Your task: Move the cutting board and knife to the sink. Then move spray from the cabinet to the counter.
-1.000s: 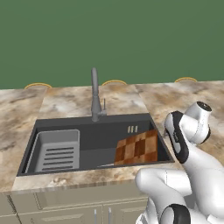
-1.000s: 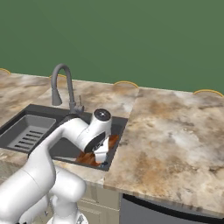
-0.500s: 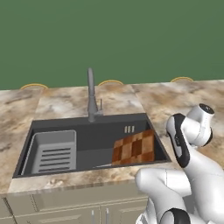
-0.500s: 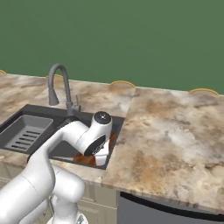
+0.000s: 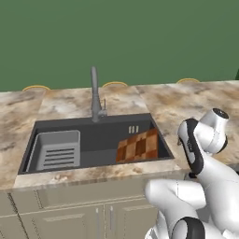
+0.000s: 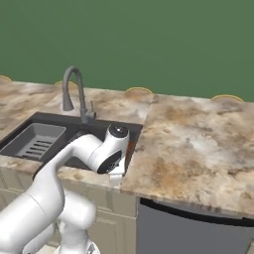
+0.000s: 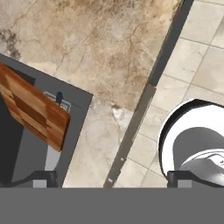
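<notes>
The cutting board [image 5: 138, 145], checkered reddish-brown, leans inside the right end of the dark sink [image 5: 88, 135]; it also appears in the hand view as the cutting board [image 7: 34, 110] against the sink wall [image 7: 76, 118]. I cannot make out the knife. My gripper [image 7: 111, 179] is open, its fingertips [image 7: 43, 178] far apart with nothing between them. It points down over the counter [image 7: 109, 43] at its front edge, right of the sink. From the right base, the gripper [image 6: 117, 174] hangs at that edge. The spray is out of view.
A tall grey faucet [image 5: 95, 93] stands behind the basin, and a ribbed light grey basket [image 5: 56, 149] fills its left half. Broad counter [image 6: 198, 144] stretches to the right. Beige drawer fronts [image 5: 70, 205] and a dark appliance panel [image 6: 188, 228] sit below. Tiled floor [image 7: 201, 52] lies beyond the edge.
The base views have shifted slightly. My hand has drawn back from over the board in the sink to the counter's front edge. The jaws stay open.
</notes>
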Controlling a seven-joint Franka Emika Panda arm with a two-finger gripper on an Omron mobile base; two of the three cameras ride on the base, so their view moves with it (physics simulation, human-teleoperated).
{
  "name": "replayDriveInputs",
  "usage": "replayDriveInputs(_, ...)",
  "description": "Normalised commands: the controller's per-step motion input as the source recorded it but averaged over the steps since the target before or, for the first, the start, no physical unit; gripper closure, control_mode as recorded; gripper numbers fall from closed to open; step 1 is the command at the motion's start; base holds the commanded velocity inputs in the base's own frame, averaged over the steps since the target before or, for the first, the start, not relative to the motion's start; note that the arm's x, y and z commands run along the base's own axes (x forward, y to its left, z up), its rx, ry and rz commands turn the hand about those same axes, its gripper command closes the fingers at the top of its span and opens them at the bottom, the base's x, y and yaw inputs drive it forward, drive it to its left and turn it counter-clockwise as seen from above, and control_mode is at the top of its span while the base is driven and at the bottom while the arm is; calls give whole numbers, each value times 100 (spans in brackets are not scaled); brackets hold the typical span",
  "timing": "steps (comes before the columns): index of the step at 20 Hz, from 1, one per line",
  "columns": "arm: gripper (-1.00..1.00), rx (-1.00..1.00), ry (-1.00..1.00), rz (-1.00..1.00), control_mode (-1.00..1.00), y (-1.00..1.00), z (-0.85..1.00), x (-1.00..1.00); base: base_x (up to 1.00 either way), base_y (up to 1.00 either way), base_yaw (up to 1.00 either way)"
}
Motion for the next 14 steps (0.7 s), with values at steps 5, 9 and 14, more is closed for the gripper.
replayDriveInputs(5, -100, 0, 0, 0, 100, 0, 0, 0, -81, 4, -1)
replayDriveInputs(9, -100, 0, 0, 0, 100, 0, 0, 0, -74, 44, 0)
replayDriveInputs(14, -100, 0, 0, 0, 100, 0, 0, 0, -74, 85, 0)
